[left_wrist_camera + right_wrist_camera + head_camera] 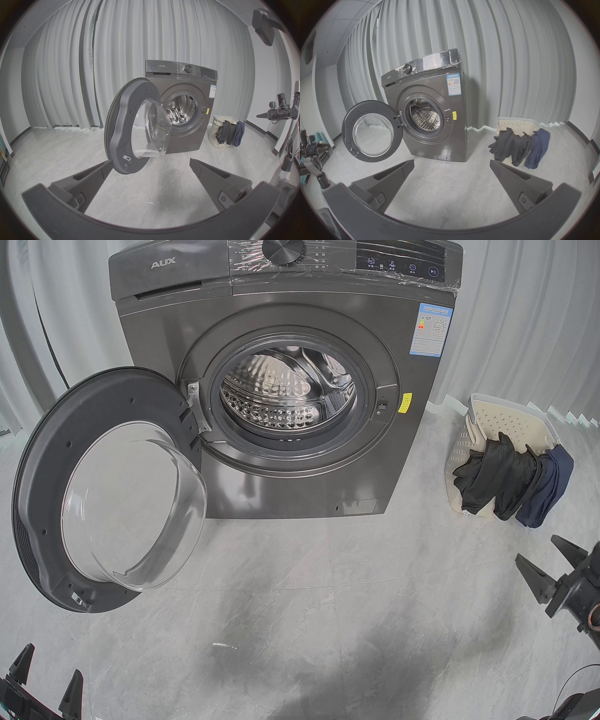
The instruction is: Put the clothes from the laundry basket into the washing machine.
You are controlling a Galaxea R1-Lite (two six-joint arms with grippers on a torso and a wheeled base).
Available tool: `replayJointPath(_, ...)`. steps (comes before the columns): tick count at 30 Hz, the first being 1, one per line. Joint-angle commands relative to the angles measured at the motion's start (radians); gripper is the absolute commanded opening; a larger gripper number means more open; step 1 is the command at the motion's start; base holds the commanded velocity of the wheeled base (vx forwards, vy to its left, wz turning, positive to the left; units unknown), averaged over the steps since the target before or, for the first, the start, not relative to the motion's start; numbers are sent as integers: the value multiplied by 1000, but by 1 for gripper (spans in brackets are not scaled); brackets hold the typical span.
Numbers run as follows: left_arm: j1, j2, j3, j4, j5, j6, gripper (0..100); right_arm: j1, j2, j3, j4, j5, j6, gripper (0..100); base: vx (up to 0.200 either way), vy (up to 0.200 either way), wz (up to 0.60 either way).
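On the floor (300, 590) ahead of me, the head view shows one washing machine (294, 309). Its one round door (109, 490) is swung wide to my left and the steel drum (284, 393) is in sight. One laundry basket (509, 418) stands to the machine's right, near the curtain (531, 321). I count three pieces draped over its front rim: two black garments (494, 474) and one navy garment (553, 484). My left hand (52, 660) sits at the lower left and my right hand (536, 549) at the right edge, well short of the basket. Both are spread and touch nothing.

In the left wrist view, the left hand (149, 163) has its two fingers wide apart with nothing gripped, and the open door stands beyond them.

In the right wrist view, the right hand (451, 162) is equally wide and holds nothing, with machine and basket ahead.
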Motion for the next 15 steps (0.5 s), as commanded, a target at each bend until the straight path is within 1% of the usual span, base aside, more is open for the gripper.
replayJointPath(1, 0, -17, 16, -1, -1, 4, 100, -77, -281, 72, 61, 10, -12, 100, 0, 0, 0)
replayJointPath(3, 2, -17, 18, -1, -1, 7, 100, -80, -333, 72, 138, 10, -16, 100, 0, 0, 0)
replayJointPath(4, 2, -17, 18, -1, -1, 7, 100, -80, -333, 72, 138, 10, -16, 100, 0, 0, 0)
replayJointPath(5, 2, -17, 18, -1, -1, 7, 100, -81, -409, 72, 224, 10, -24, 100, 0, 0, 0)
replayJointPath(6, 2, -17, 18, -1, -1, 7, 100, -81, -432, 72, 247, 10, -25, 100, 0, 0, 0)
replayJointPath(11, 2, -17, 18, -1, -1, 2, 100, -84, -502, 72, 324, 9, -16, 100, 0, 0, 0)
replayJointPath(15, 0, -17, 16, 0, -1, -1, 100, -132, -597, 72, 370, 9, -16, 100, 0, 0, 0)
